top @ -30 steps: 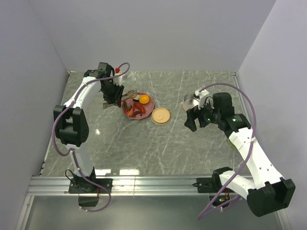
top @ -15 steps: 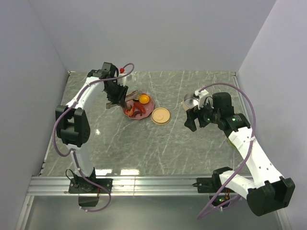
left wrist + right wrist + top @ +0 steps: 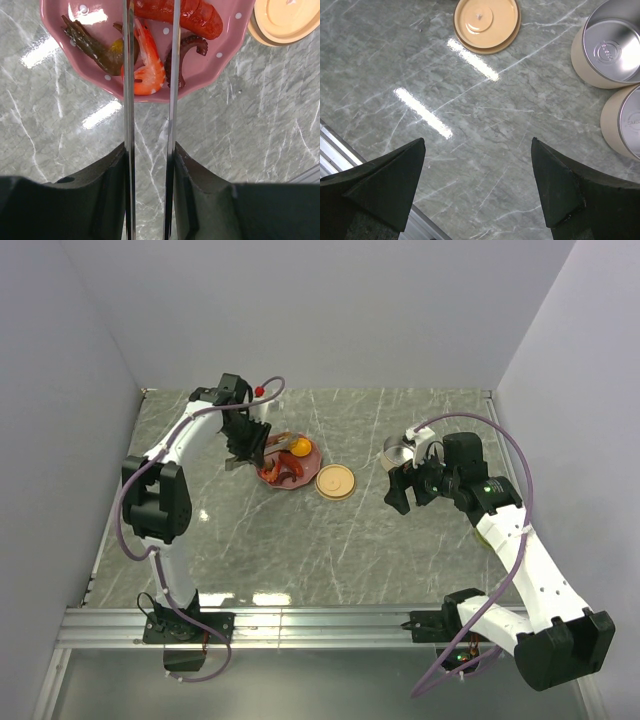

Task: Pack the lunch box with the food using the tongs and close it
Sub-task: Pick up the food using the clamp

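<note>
Tongs (image 3: 129, 100) tips run off frame at twelve o'clock over the plate (image 3: 55, 30). Left jaws clamp them, shifted toward three since before; right jaws gape wide.

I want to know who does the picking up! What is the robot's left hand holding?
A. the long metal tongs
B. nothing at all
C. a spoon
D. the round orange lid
A: in the left wrist view, the left gripper is shut on the tongs, whose two thin arms reach out over the pink plate.
</note>
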Available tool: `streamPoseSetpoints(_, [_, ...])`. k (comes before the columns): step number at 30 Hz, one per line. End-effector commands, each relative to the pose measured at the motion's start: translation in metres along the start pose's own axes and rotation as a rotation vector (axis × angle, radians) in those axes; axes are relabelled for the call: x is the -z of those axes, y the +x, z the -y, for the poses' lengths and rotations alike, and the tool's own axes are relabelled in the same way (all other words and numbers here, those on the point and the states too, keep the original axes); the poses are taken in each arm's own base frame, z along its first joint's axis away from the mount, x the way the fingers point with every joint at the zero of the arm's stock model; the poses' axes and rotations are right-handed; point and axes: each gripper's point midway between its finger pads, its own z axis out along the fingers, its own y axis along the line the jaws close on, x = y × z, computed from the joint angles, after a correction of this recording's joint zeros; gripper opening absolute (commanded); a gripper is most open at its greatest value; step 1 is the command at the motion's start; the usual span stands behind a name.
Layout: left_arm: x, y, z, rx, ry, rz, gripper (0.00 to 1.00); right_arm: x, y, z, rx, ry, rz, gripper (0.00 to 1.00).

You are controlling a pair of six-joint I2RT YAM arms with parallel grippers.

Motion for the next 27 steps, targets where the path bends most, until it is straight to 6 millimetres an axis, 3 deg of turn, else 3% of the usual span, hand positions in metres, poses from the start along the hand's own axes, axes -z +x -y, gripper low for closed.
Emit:
streamPoseSetpoints(1, [0.002, -0.008, 0.004, -0.024, -0.001, 0.023, 0.4, 0.008, -0.019, 0.0, 0.023, 0.001, 0.048, 0.93])
streamPoseSetpoints(11, [-0.001, -0.012, 0.018, -0.058, 0.007, 0.021, 0.35, 0.008, -0.017, 0.001, 0.027, 0.007, 0.047, 0.93])
streamPoseSetpoints(19, [-0.011, -0.009, 0.016, -0.044, 0.015, -0.008, 0.4, 0.009, -0.018, 0.001, 0.032, 0.012, 0.048, 0.93])
streamPoseSetpoints(27, [-0.014, -0.01, 0.014, -0.027, 0.006, -0.01, 0.38, 0.01, -0.019, 0.002, 0.036, 0.014, 0.049, 0.92])
